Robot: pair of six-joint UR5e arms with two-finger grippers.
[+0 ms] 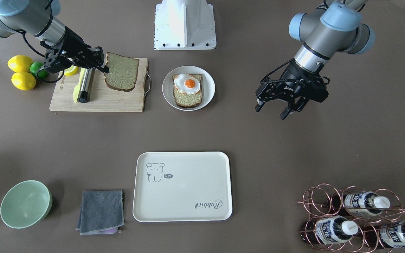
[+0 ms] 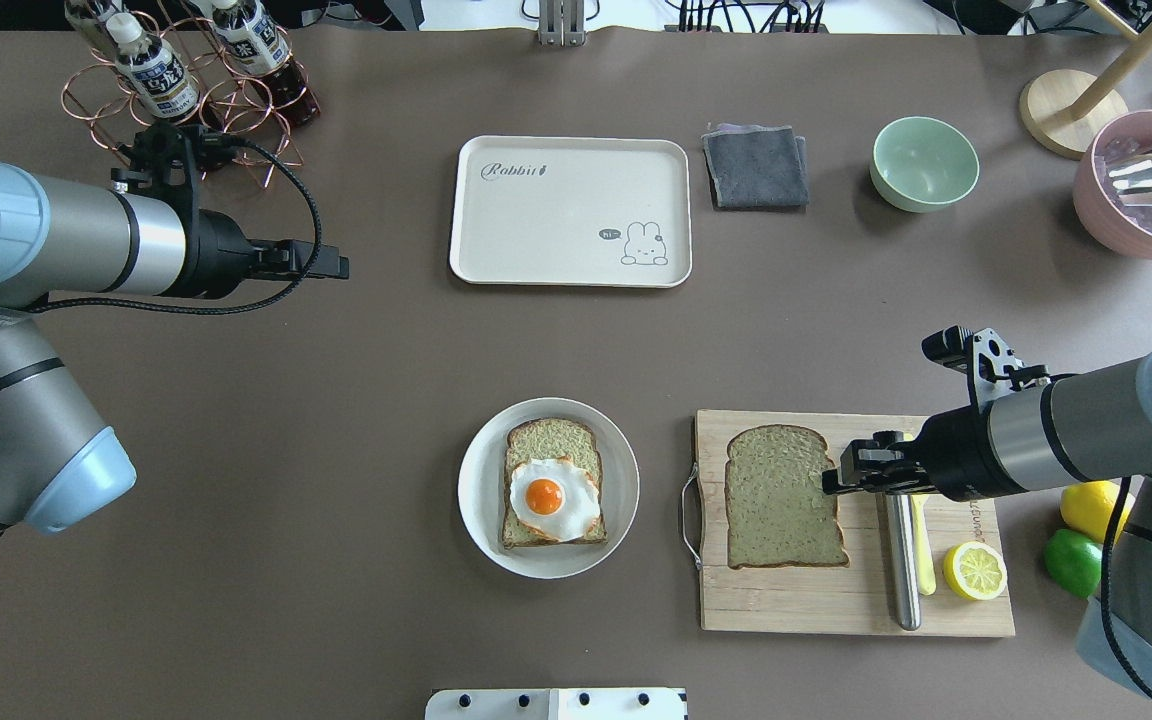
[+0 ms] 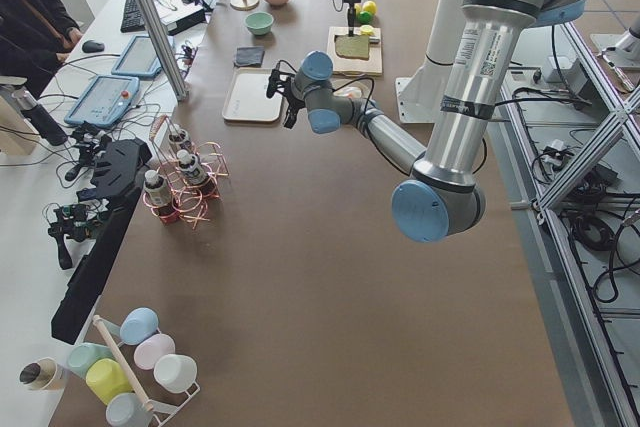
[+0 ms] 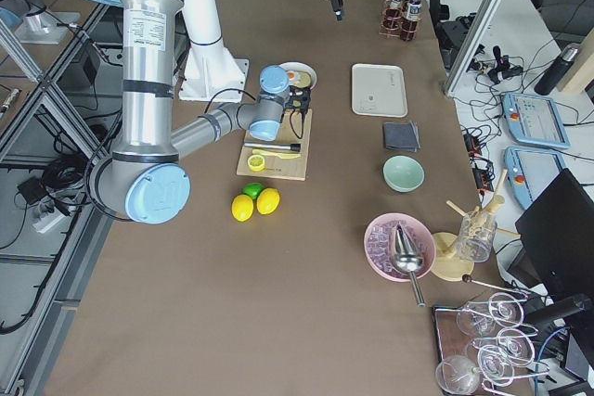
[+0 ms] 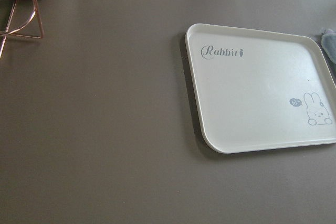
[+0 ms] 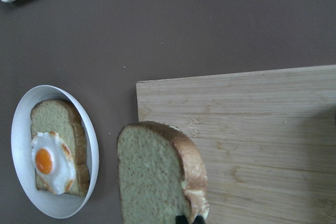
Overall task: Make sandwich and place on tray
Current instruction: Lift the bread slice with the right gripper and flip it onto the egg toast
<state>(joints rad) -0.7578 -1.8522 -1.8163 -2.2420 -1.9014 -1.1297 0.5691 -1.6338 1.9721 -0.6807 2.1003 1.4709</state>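
From across the table you see the left gripper (image 1: 271,112) hanging over bare tabletop, fingers spread apart and gripping nothing. The right gripper (image 1: 104,67) is pinched on the crust edge of the loose bread slice (image 1: 121,72) over the wooden cutting board (image 1: 118,100). Just beside the board, the round white plate (image 1: 167,92) carries the second slice (image 1: 187,100), topped with a glossy fried egg (image 1: 187,83). The smooth cream tray (image 1: 188,196), round-cornered, lies well apart from the plate, between a grey cloth (image 1: 101,211) and a copper wire bottle rack (image 1: 329,211).

From overhead you also get a steel-handled utensil (image 2: 901,560) and a lemon half (image 2: 974,571) on the board under the right wrist.

The left wrist camera gives you the tray, a corner of the rack and a sliver of the grey cloth.

The right wrist camera shows you the held slice looking lifted at its gripped end, with a porous face, a thick brown crust and dark fingertips (image 6: 181,219) at its lower edge.
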